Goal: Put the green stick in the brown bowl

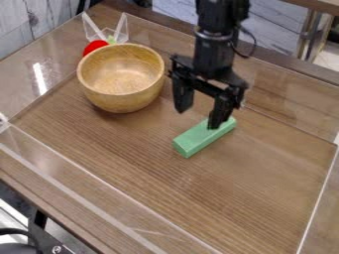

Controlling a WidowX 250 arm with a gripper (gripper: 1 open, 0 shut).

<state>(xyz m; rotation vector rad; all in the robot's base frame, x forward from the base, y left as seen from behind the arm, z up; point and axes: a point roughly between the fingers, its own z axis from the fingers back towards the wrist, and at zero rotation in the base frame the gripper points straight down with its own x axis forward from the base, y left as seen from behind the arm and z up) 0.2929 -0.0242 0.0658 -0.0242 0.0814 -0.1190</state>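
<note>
- ok so the claw (208, 111) is released, jaws spread wide, and I'd say it's gripping nothing
- it comes in from the far edge of the bench (159, 193), all black, fingers pointing down over the far end of the green stick (205, 137)
- can't really tell if a fingertip is brushing the stick or just hanging right by it, they overlap from this angle
- green stick is lying flat on the bench, roughly mid-bench and a bit toward the right edge, plain mint green, set diagonally with one end aimed at the far right corner and the other at the near left
- the claw covers a bit of its far end, the rest is in plain view
- brown bowl (121, 77) sits upright toward the far left corner, light wood with a thick rim, well apart from the stick
- left side of the claw is near the bowl's right side, but there's bare bench between the bowl and the stick
- red thing with white sticks (98, 46) is just beside the bowl, on the far left side of it, so closer to that corner
- black cables and hardware (19, 240) poke in at the near left corner
- as for brands or labels, can't read any lettering at this size
</note>
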